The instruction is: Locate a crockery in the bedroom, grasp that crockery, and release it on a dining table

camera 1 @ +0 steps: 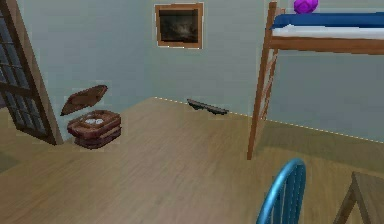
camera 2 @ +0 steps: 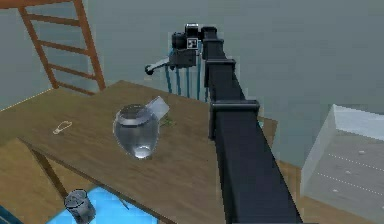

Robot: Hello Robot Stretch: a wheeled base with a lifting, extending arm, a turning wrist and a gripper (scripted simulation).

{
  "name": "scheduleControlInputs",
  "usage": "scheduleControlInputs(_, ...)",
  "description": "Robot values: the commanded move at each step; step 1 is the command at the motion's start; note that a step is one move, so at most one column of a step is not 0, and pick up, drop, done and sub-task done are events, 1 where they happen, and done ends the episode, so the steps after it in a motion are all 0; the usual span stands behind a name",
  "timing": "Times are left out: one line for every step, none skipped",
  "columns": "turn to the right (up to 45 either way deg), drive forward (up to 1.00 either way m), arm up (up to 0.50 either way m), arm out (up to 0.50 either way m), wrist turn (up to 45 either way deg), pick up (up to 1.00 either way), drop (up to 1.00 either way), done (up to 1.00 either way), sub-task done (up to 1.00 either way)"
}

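One clear, rounded vessel (camera 2: 137, 131), possibly the crockery, shows against the wooden table (camera 2: 60, 150). In the arm side view it sits lower than the gripper (camera 2: 158, 67) and slightly to its left, seemingly apart from it. The gripper is at the far end of the dark arm (camera 2: 236, 130). Whether its fingers hold anything, or how they stand, cannot be told.

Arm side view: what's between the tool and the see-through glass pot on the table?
A blue chair back stands there. The arm side view shows its spokes and a small clear flat piece between the tool and the glass pot.
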Motion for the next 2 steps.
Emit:
scheduleControlInputs(0.0,0.00,0.00,-0.08,0.0,0.00,0.00,0.00,0.00)
scheduleControlInputs(0.0,0.00,0.00,0.00,0.0,0.00,0.00,1.00,0.00)
